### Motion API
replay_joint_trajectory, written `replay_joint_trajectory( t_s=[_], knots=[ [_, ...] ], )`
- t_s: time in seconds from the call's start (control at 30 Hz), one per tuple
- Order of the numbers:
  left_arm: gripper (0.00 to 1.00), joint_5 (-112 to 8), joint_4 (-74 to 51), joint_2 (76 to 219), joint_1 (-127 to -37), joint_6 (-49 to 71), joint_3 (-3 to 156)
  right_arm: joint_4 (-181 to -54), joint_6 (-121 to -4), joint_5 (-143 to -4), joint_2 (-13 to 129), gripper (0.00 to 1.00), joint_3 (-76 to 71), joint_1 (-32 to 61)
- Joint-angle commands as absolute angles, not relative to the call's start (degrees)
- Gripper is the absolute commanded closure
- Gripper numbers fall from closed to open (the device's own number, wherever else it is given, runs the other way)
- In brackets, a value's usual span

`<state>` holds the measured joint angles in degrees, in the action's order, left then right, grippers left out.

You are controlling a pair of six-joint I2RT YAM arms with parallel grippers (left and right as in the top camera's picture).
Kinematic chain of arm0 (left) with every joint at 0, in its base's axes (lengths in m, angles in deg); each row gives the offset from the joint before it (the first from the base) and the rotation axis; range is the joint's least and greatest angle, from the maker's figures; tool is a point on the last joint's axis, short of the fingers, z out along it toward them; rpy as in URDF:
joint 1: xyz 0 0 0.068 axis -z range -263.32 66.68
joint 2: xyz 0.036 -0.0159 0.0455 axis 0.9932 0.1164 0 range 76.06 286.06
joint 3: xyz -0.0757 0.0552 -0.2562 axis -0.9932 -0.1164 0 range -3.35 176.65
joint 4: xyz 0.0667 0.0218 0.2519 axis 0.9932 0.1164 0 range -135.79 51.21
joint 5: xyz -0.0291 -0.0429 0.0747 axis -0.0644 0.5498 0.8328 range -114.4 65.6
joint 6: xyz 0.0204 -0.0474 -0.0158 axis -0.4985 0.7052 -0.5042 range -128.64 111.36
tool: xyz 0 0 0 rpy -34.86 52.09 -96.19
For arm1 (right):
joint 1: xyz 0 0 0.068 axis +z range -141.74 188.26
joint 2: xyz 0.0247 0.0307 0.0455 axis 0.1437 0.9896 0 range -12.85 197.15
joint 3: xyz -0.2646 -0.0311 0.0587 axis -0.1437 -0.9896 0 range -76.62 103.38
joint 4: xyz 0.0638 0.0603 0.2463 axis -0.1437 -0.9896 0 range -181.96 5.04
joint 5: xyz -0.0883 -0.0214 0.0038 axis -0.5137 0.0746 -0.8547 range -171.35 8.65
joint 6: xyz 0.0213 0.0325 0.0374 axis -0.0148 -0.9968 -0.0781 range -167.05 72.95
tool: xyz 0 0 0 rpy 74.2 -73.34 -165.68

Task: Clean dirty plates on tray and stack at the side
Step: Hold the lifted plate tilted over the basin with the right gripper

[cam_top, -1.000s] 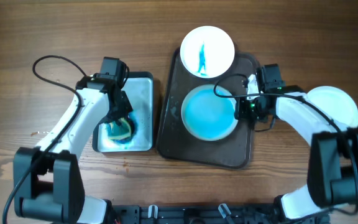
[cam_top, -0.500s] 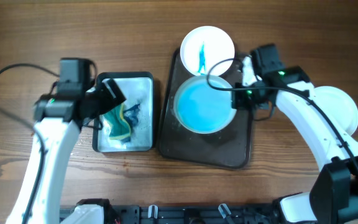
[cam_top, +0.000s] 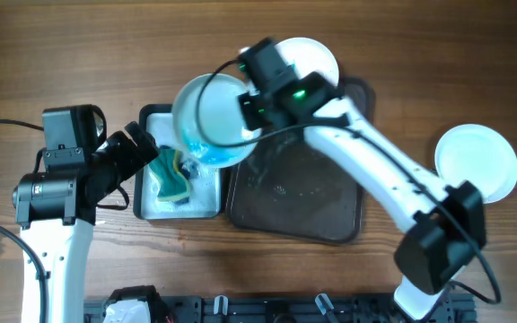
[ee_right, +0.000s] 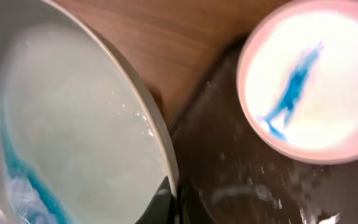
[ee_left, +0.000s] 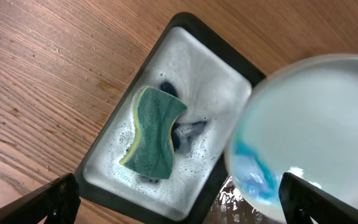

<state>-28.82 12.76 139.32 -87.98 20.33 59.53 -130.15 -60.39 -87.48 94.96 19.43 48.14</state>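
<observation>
Held blue-smeared plate tilted above soapy tub, rim clamped in right end effector. Hung left end effector wide open over green sponge. Showed streaked plate at far edge of tray, white plate apart on bench.

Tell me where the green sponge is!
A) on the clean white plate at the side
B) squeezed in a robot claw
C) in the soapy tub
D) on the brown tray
C: the green sponge lies loose on the foam inside the soapy tub.
</observation>
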Motion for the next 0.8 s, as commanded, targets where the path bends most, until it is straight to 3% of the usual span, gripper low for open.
replay_joint_trajectory(
  t_s=[0.0,0.2,0.77],
  knots=[
    [0.0,-29.3,12.8,139.1,-88.4,20.1,60.5,-125.5,-59.0,-100.2,95.5,0.96,20.8,53.8],
    [0.0,-29.3,12.8,139.1,-88.4,20.1,60.5,-119.9,-54.6,-122.8,95.4,0.96,20.8,62.3],
    [0.0,-29.3,12.8,139.1,-88.4,20.1,60.5,-116.4,-45.3,-141.2,95.3,0.96,20.8,71.0]
  ],
)
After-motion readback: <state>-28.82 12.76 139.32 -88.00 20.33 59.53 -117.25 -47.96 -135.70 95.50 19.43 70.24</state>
